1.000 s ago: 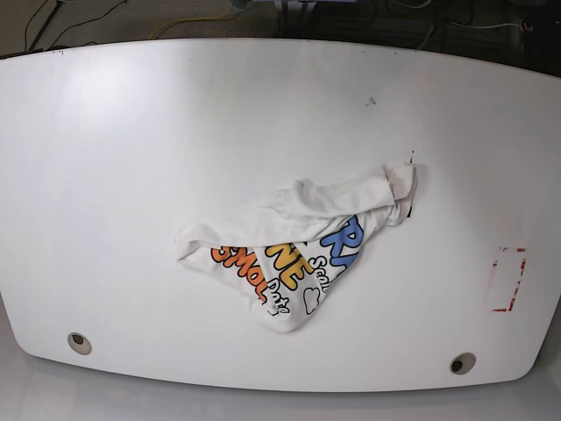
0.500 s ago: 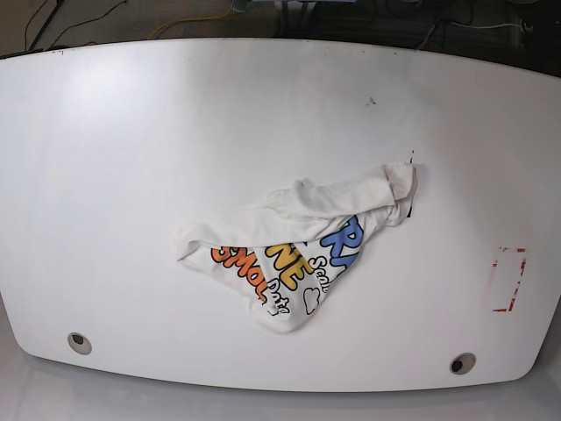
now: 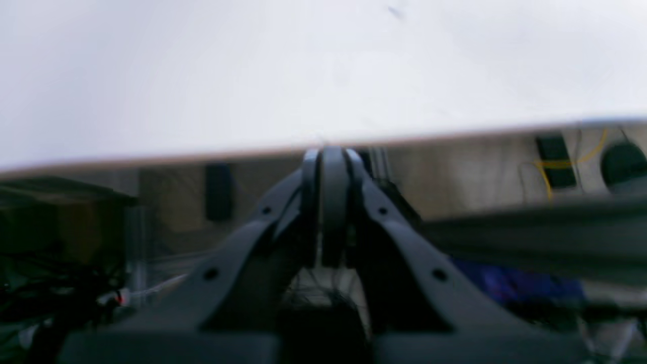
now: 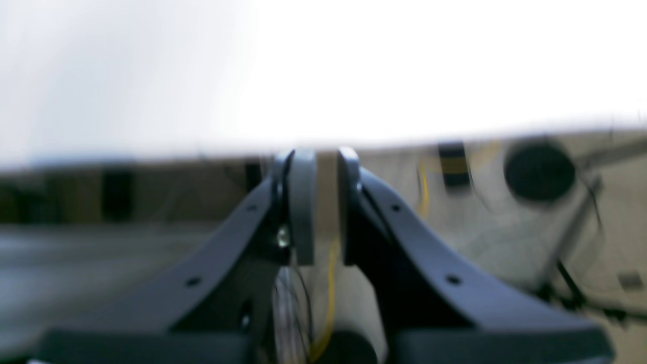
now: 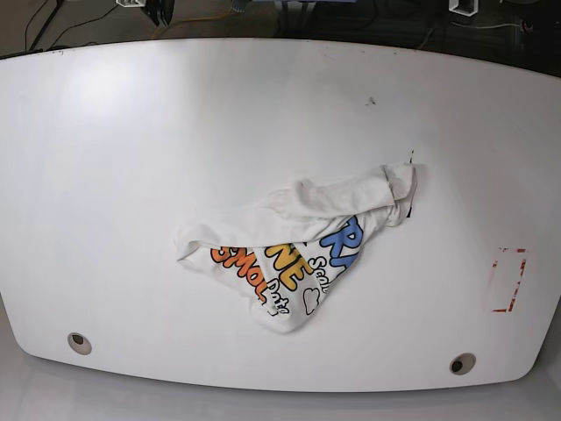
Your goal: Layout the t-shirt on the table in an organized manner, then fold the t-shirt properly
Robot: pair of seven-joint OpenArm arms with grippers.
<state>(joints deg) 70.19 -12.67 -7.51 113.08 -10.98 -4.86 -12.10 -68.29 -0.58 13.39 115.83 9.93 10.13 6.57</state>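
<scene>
The t-shirt (image 5: 298, 250) lies crumpled a little right of the middle of the white counter (image 5: 131, 175), toward its near edge, bunched into a rough wedge that narrows to a rounded tip pointing at the near edge. Part of its print faces up: blue, yellow and orange letters with small cloud outlines, partly covered by a plain white fold (image 5: 324, 197) that runs from the lower left up to the upper right, where a dark bit of fabric or label (image 5: 405, 210) shows at the end. A red dashed rectangle (image 5: 507, 279) is marked on the counter well to the right of the shirt, and two round grommet holes sit near the front edge, one at the left (image 5: 79, 341) and one at the right (image 5: 460, 364). A small dark speck (image 5: 370, 101) marks the surface beyond the shirt. Neither arm touches the shirt. In the blurred left wrist view the left end effector (image 3: 331, 202) has its dark fingers pressed together with nothing between them, held past the counter's edge (image 3: 151, 162). In the right wrist view the right end effector (image 4: 326, 212) is narrow, its two fingers parted by a slim gap and gripping nothing, also beyond the counter's rim, with cables and floor behind.
</scene>
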